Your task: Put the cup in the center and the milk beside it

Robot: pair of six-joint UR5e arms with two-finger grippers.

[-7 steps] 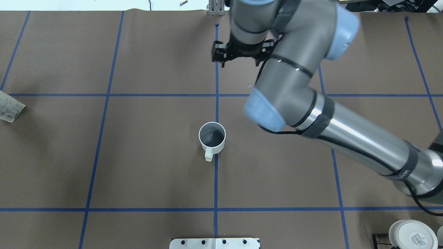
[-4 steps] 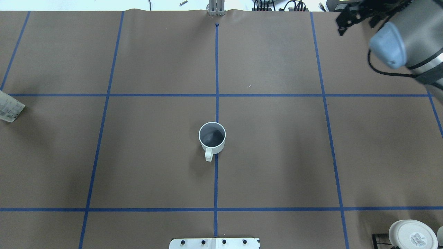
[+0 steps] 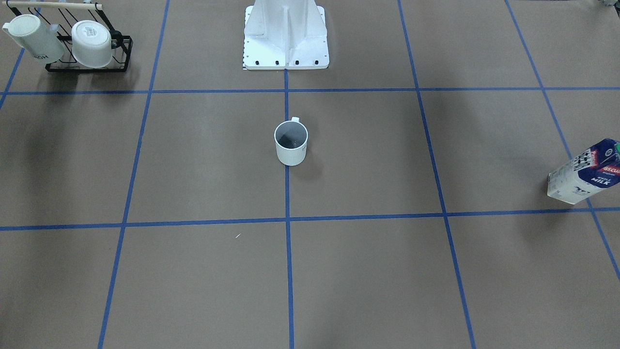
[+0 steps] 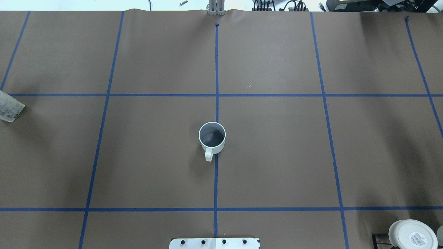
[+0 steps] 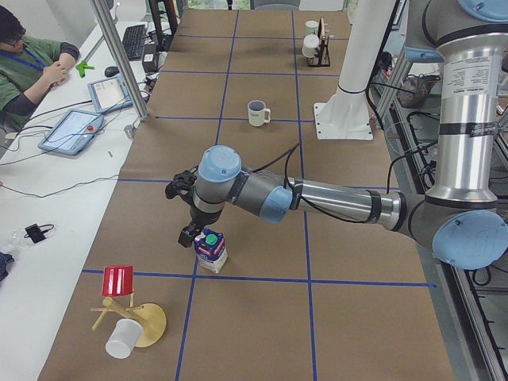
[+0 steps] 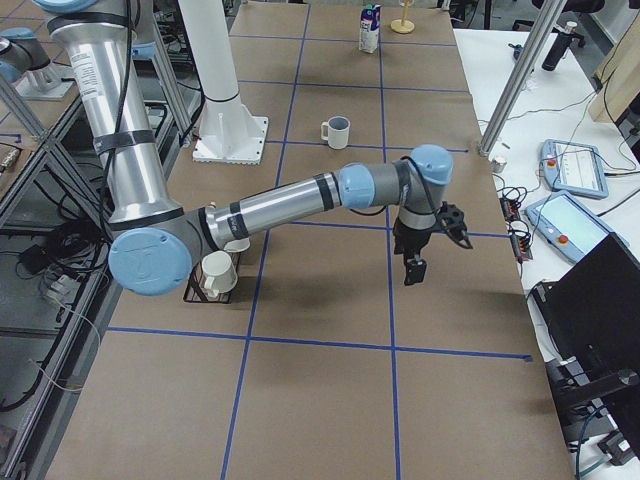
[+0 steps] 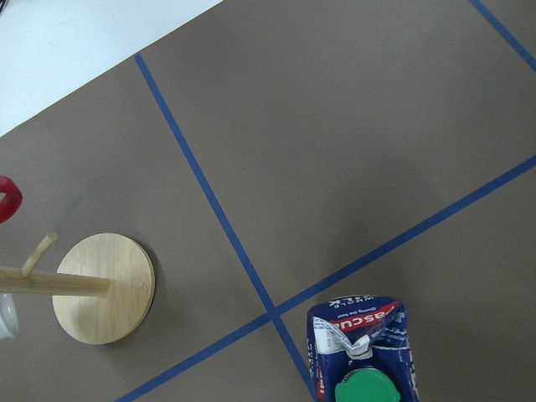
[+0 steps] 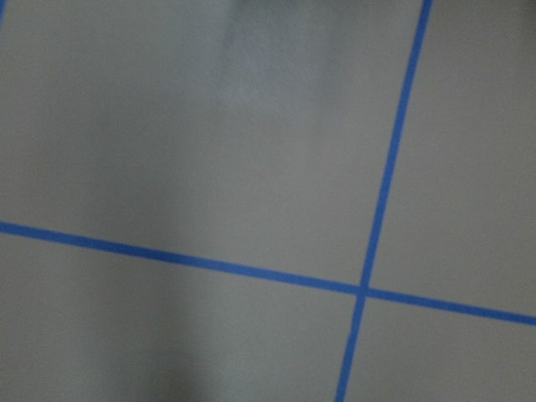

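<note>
The cup [image 3: 291,145] stands upright on the middle tape line of the brown table, handle toward the robot; it also shows in the overhead view [image 4: 211,138]. The milk [image 3: 583,172] stands far off at the table's left end, its edge just in the overhead view [image 4: 10,109]. In the exterior left view my left gripper [image 5: 193,235] hangs right beside and above the milk [image 5: 211,250]; it is open. The left wrist view shows the milk's green cap [image 7: 367,392] at its bottom edge. My right gripper [image 6: 413,270] hovers over bare table toward the right end; it is open.
A wooden mug tree [image 5: 131,317] with a red cup and a white cup stands near the milk; its base shows in the left wrist view [image 7: 104,287]. A black rack [image 3: 87,46] with white cups sits by the robot's right. The robot base [image 3: 286,39] is at the near edge.
The right arm has swung from over the table's far middle off to the right and out of the overhead view. The cup has not moved.
</note>
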